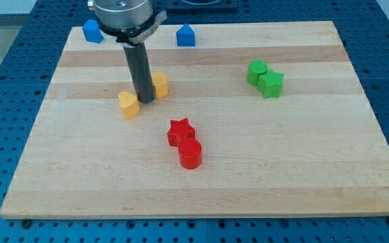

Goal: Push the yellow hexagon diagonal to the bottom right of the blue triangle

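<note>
My tip [144, 99] rests on the board between two yellow blocks. The yellow hexagon [159, 84] sits just right of the rod, partly hidden by it and touching or nearly touching it. A yellow heart-shaped block [129, 105] lies just left and below the tip. The blue triangle [185, 35] stands near the view's top edge, up and right of the hexagon. A second blue block [92, 31] sits at the top left, its shape not clear.
A red star [180, 131] and a red cylinder [190, 154] touch each other below the tip. Two green blocks [257, 71] [271, 84] sit together at the right. The wooden board [329, 169] lies on a blue perforated table.
</note>
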